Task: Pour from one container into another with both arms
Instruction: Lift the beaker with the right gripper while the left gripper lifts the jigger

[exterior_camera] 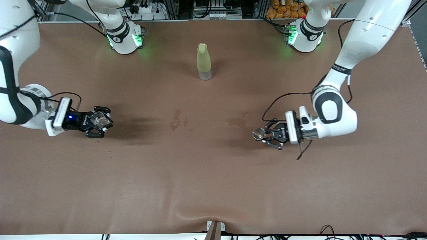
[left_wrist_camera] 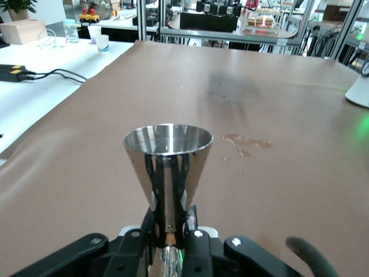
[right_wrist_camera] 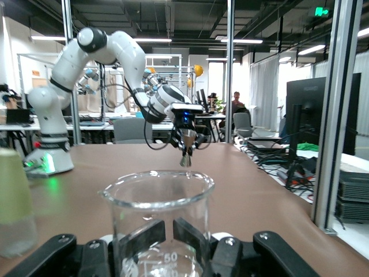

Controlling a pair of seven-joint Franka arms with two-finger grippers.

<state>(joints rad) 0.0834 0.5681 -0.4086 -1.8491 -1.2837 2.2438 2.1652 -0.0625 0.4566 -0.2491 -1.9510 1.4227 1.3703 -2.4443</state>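
Left gripper (exterior_camera: 267,134), mid-right, clamps the jigger (exterior_camera: 258,133) upright; right gripper (exterior_camera: 100,122), mid-left, clamps the cup (exterior_camera: 98,119) upright, both apparently lifted, well apart, unpoured.

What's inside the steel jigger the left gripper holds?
The jigger's upper cone, shut in the left gripper, looks empty and shiny. Its lower cone shows below the fingers.

A small silvery steel hourglass-shaped jigger (left_wrist_camera: 168,167) stands upright in the left tool (left_wrist_camera: 170,239), the black fingers (left_wrist_camera: 151,224) pressed against its narrow waist. Its round upper rim faces up, well above the brown tabletop (left_wrist_camera: 277,115). A small wet puddle (left_wrist_camera: 247,142) lies on the tabletop near the jigger, with scattered droplets (left_wrist_camera: 202,86) farther along.
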